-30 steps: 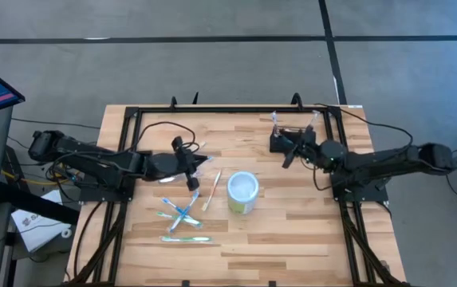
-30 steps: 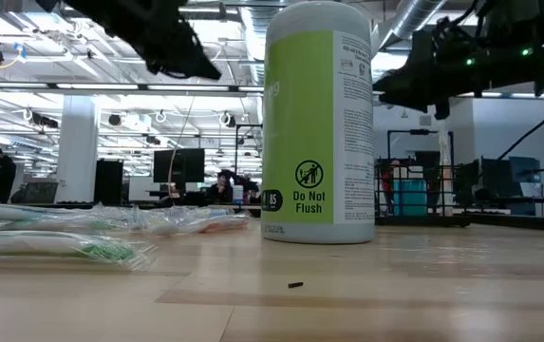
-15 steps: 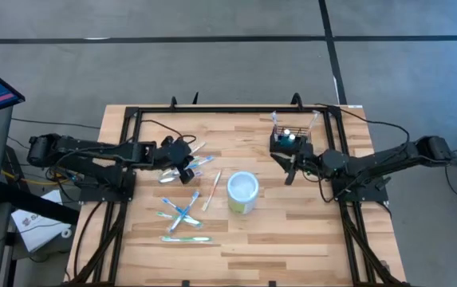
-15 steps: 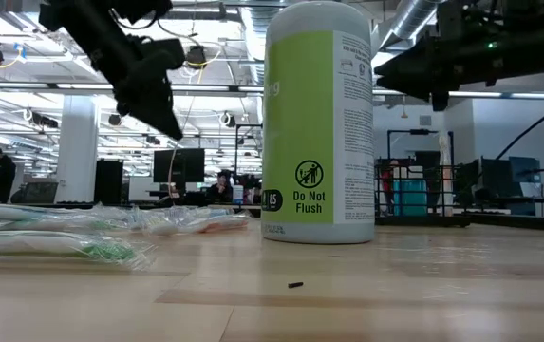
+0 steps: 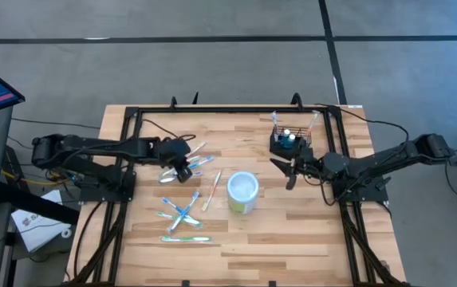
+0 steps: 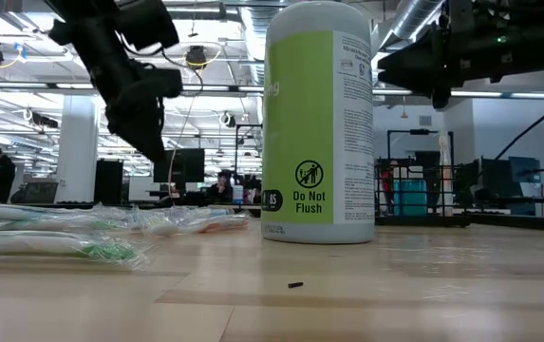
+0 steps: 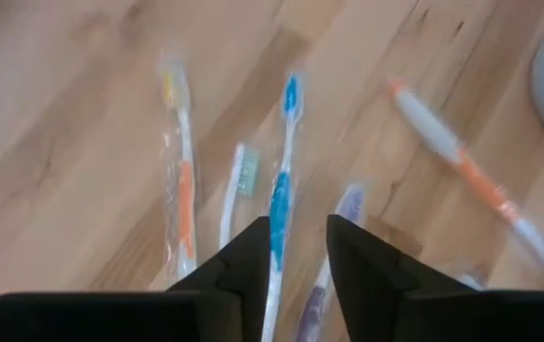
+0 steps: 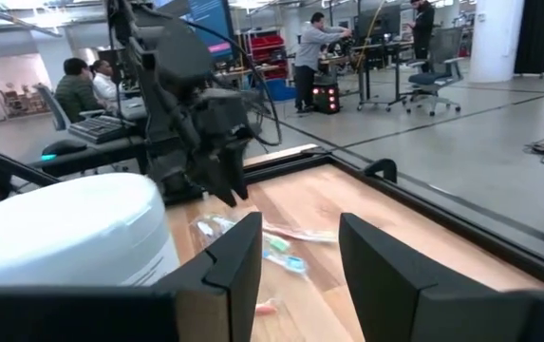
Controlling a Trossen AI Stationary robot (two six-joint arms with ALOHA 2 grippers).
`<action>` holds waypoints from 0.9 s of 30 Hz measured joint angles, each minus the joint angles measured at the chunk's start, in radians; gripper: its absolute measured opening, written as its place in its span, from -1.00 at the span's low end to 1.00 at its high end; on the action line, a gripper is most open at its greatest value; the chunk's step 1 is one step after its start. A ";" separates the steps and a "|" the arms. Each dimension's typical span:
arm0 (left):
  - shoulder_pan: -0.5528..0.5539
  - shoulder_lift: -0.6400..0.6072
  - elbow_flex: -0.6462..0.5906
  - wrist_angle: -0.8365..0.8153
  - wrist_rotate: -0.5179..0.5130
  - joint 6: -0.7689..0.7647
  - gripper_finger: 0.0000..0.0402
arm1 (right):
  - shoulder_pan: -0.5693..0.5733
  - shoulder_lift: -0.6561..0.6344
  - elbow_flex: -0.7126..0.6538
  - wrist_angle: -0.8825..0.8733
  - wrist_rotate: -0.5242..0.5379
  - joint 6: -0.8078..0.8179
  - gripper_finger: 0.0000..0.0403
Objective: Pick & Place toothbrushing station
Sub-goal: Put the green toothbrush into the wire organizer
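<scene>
Several wrapped toothbrushes (image 5: pixel 182 214) lie loose on the wooden table (image 5: pixel 292 239) in the high view, so I'd say the job is maybe partway done at best. The small black wire-mesh basket (image 5: pixel 289 143) sits just behind the right gripper (image 5: pixel 284 173), toward the table's far edge, with a few upright items already in it. That gripper is partly open and carries nothing. The white-and-pale-green round canister (image 5: pixel 242 192) stands between the two grippers. The left gripper (image 5: pixel 183 171) hangs over the brush pile.

Low view: the canister fills the middle and the basket shows to the right of it. Brushes in crinkly plastic lie along the table at the picture's left.

Left wrist view: fingers are narrowly parted right above a blue-handled toothbrush (image 7: pixel 281 204), nothing pinched yet. An orange-handled toothbrush (image 7: pixel 182 195) lies just beside it.

Right wrist view: empty fingers, parted, facing the canister and the other arm. Basket is out of shot here.
</scene>
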 joint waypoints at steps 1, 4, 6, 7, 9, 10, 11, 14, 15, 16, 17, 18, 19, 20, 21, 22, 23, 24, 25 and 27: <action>0.000 0.017 0.000 0.001 0.000 0.004 -0.46 | 0.004 0.000 0.000 0.001 0.000 0.000 -0.34; 0.000 0.071 0.000 0.001 -0.002 0.013 -0.45 | 0.012 0.000 0.000 0.001 0.000 0.000 -0.34; 0.003 0.101 0.000 0.003 -0.012 0.030 -0.47 | 0.017 0.000 0.000 0.001 0.000 0.000 -0.35; 0.007 0.116 0.000 0.003 -0.015 0.038 -0.47 | 0.019 0.000 0.000 0.001 0.000 0.000 -0.35; 0.020 0.137 0.000 -0.003 -0.020 0.051 -0.49 | 0.019 0.000 0.000 0.001 0.000 0.000 -0.34; 0.028 0.148 0.000 0.001 -0.024 0.055 -0.50 | 0.019 0.000 0.000 0.000 0.000 0.000 -0.34; 0.036 0.161 0.000 0.001 -0.028 0.059 -0.51 | 0.019 0.000 0.000 0.000 0.000 0.000 -0.34; 0.061 0.202 0.000 -0.002 -0.027 0.064 -0.51 | 0.019 0.000 0.000 0.000 0.000 0.001 -0.34; 0.068 0.214 0.000 0.001 -0.028 0.065 -0.51 | 0.019 0.000 0.000 0.000 0.000 0.001 -0.34; 0.075 0.225 0.000 -0.003 -0.028 0.065 -0.51 | 0.019 0.000 0.000 0.000 0.000 0.001 -0.34; 0.079 0.236 0.000 -0.003 -0.027 0.065 -0.51 | 0.019 0.000 0.000 0.000 0.000 0.001 -0.34; 0.082 0.243 0.000 -0.002 -0.027 0.065 -0.51 | 0.019 0.000 0.000 0.000 0.000 0.001 -0.34; 0.084 0.249 0.000 -0.003 -0.027 0.065 -0.51 | 0.019 0.000 0.000 0.000 0.000 0.001 -0.34; 0.085 0.255 0.000 -0.001 -0.023 0.065 -0.51 | 0.019 0.000 0.000 0.000 0.000 0.001 -0.34; 0.085 0.261 0.000 -0.001 -0.007 0.066 -0.51 | 0.019 0.000 0.000 0.000 0.000 0.000 -0.34; 0.084 0.268 0.000 -0.001 0.008 0.066 -0.52 | 0.019 0.000 0.000 0.000 0.000 0.001 -0.34; 0.084 0.274 0.000 -0.001 0.020 0.066 -0.52 | 0.019 0.000 0.000 -0.001 0.000 0.001 -0.34; 0.084 0.278 0.000 -0.001 0.036 0.066 -0.53 | 0.019 0.000 0.000 -0.001 0.000 0.001 -0.34; 0.084 0.282 0.000 0.000 0.049 0.065 -0.53 | 0.019 0.000 0.000 -0.001 0.000 0.001 -0.34; 0.084 0.284 0.000 -0.002 0.071 0.065 -0.53 | 0.019 0.000 0.000 -0.002 0.000 0.001 -0.34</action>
